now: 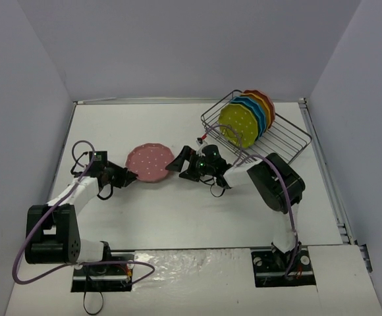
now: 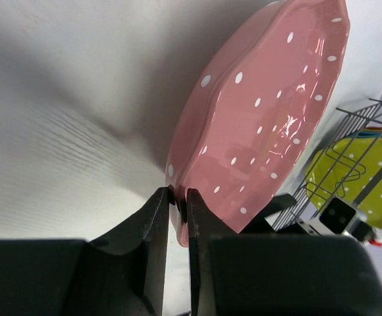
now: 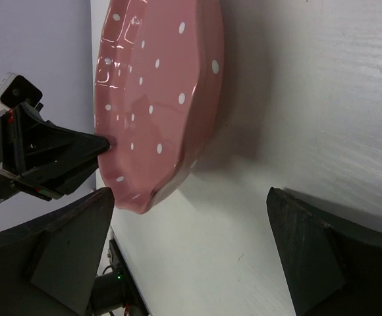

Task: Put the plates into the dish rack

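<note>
A pink polka-dot plate (image 1: 150, 162) is held up over the table, left of its middle. My left gripper (image 1: 129, 176) is shut on its left rim; the left wrist view shows both fingers pinching the rim (image 2: 178, 201) of the plate (image 2: 263, 112), which stands tilted off the table. My right gripper (image 1: 176, 161) is wide open at the plate's right edge. In the right wrist view the plate (image 3: 151, 99) ends just beyond my right gripper (image 3: 191, 227), close to one finger (image 3: 79, 243). The black wire dish rack (image 1: 290, 138) at the back right holds lime green (image 1: 238, 125), teal, blue, orange and red plates upright.
The rack and its lime plate (image 2: 355, 178) show at the right of the left wrist view. White walls close the table at the back and on both sides. The left gripper's body (image 3: 53, 151) shows beyond the plate in the right wrist view.
</note>
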Robot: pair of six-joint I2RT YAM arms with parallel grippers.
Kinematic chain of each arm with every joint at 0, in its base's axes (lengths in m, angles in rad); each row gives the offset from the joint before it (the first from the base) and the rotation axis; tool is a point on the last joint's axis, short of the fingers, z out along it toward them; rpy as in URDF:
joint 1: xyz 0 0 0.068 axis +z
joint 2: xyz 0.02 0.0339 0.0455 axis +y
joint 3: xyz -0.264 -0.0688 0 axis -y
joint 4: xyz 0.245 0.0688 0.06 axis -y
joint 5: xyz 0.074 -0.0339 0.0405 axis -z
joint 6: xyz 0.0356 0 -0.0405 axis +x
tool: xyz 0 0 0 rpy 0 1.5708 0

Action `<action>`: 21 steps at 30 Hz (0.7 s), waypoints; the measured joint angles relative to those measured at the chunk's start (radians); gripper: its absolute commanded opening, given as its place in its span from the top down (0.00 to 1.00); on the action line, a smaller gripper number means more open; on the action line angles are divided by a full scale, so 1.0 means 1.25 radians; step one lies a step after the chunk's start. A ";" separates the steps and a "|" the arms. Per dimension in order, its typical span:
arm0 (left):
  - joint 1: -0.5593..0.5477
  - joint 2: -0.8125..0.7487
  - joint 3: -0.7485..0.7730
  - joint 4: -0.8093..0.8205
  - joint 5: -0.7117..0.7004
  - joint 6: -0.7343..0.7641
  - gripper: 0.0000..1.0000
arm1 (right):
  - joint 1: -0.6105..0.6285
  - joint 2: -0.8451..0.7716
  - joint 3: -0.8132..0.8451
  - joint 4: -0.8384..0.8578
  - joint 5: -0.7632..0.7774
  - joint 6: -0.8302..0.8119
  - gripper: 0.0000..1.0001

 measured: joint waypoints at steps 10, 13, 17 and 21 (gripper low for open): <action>-0.051 -0.008 -0.024 0.030 0.025 -0.040 1.00 | 0.000 0.077 0.006 0.142 -0.040 0.083 0.13; -0.060 -0.017 -0.034 0.033 0.025 -0.045 1.00 | 0.000 0.089 0.010 0.165 -0.043 0.098 0.19; -0.074 -0.021 -0.040 0.032 0.022 -0.049 1.00 | 0.000 0.099 0.010 0.194 -0.043 0.118 0.37; -0.096 -0.030 -0.047 0.045 0.016 -0.064 1.00 | -0.002 0.101 0.009 0.212 -0.039 0.132 0.63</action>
